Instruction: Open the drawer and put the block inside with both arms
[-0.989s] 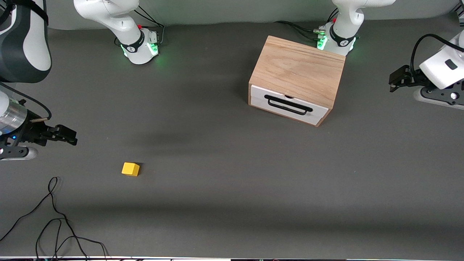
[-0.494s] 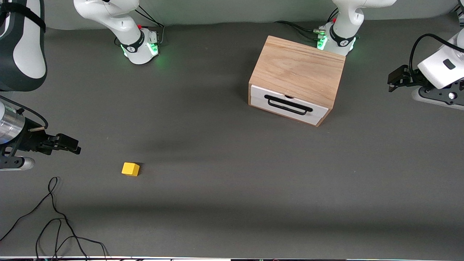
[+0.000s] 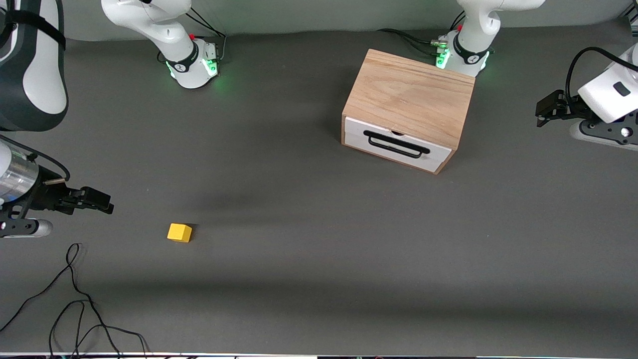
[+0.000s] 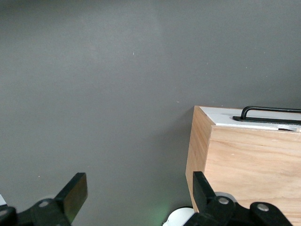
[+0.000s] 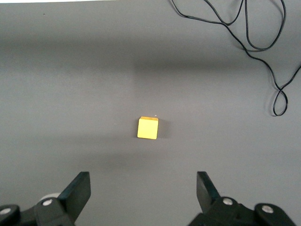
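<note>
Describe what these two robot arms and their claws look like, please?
Both arms are glossy white jointed tubes with dark grey bands at the joints, rising from round bases lit green, with black cables trailing off. The right arm ends in a silver wrist ring and the black right gripper. The black left gripper carries flat, angular black fingers fastened with small silver screws.

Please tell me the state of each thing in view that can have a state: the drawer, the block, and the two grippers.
drawer: fully shut in its cabinet, handle untouched.
block: loose on the table, not held, outside the drawer.
right gripper: open, empty, up in the air short of the block.
left gripper: open, empty, in the air beside the cabinet.
</note>
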Motion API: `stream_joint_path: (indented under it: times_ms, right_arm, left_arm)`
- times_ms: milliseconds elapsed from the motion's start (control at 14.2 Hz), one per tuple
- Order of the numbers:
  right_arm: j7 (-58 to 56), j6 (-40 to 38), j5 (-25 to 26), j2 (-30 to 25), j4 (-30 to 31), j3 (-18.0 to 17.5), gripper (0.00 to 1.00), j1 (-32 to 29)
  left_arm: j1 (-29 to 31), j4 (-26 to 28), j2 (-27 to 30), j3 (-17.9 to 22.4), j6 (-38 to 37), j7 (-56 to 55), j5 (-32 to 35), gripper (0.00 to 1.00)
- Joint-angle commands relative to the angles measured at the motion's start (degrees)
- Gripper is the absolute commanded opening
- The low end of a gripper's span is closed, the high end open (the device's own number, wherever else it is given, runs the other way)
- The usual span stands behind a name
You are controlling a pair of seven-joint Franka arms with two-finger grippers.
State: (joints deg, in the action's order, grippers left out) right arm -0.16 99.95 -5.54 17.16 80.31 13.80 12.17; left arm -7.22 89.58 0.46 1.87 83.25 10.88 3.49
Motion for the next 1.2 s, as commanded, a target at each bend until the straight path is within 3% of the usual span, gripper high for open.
stream_joint_path:
  times_ms: [0,424,706,918,1130]
  right_arm:
    - [0.59,-0.63,-0.44,0.6,-1.3,0.17,1.0,-0.21]
    - [0.33,-0.63,-0.35,0.6,-1.47,0.26,1.0,-1.17]
    - [0.68,-0.54,0.53,0.77,-1.56,0.26,1.0,-1.36]
    - [0.33,-0.46,1.15,0.77,-1.3,0.35,1.0,-1.53]
    - [0.24,-0.46,1.58,0.77,-1.65,0.35,1.0,-1.71]
  left_arm:
    - [-1.22,-2.9,-2.64,0.67,0.16,0.2,-0.42,1.0]
    - [-3.33,-3.09,-5.55,-1.52,0.25,-7.25,-0.42,1.0]
    - [-3.51,-3.09,-10.11,-5.65,3.23,-20.86,-1.29,1.0]
    - [-2.72,-2.92,-13.72,-5.74,2.8,-35.09,-9.61,1.0]
    - [-3.59,-1.51,-16.7,-5.83,2.53,-47.39,-11.31,1.0]
